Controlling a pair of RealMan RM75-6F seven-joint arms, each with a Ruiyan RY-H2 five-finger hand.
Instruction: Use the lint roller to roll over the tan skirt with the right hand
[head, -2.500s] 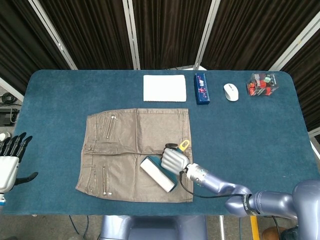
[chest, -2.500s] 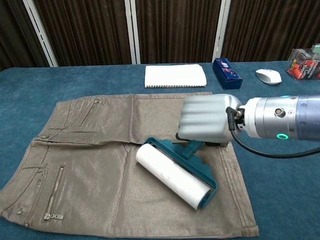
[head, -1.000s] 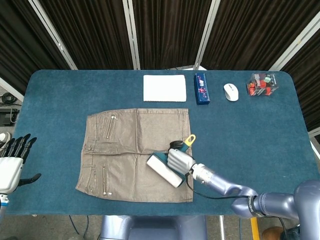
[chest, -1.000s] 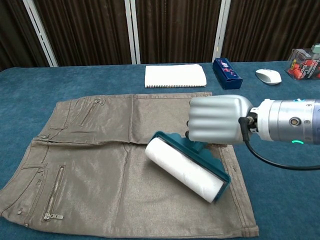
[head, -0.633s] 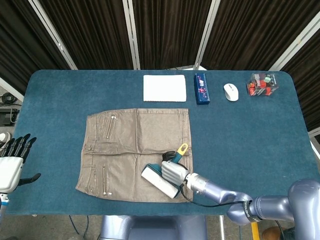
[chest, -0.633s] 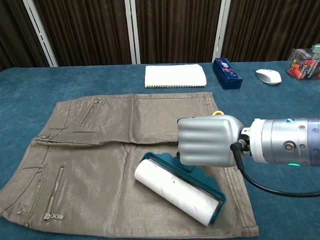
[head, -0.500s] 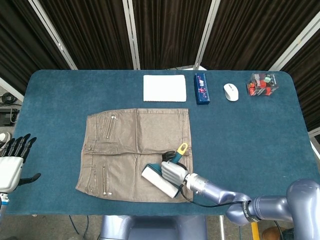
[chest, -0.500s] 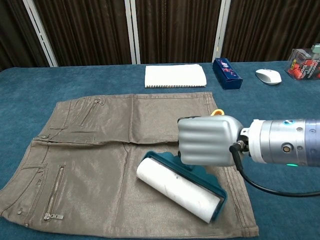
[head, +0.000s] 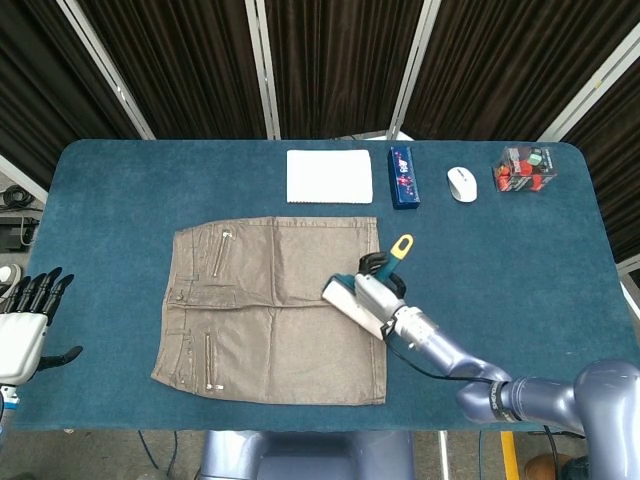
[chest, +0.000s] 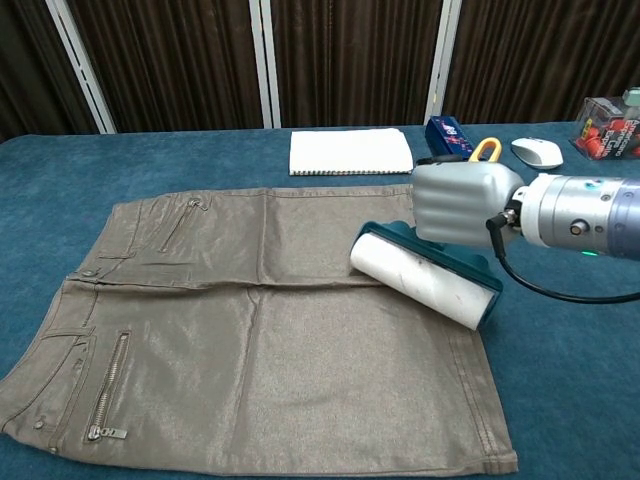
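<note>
The tan skirt lies flat on the blue table, zips toward its left side. My right hand grips the teal handle of the lint roller. The white roll sits at the skirt's right edge, about halfway up. The handle's yellow loop sticks out behind the fingers. My left hand hangs off the table's left edge, fingers apart and holding nothing; only the head view shows it.
Along the far edge of the table lie a white spiral notebook, a blue box, a white mouse and a clear box of coloured items.
My right hand has carried the lint roller from the skirt's lower right part up and to the right, to the skirt's right edge. The left hand has stayed put.
</note>
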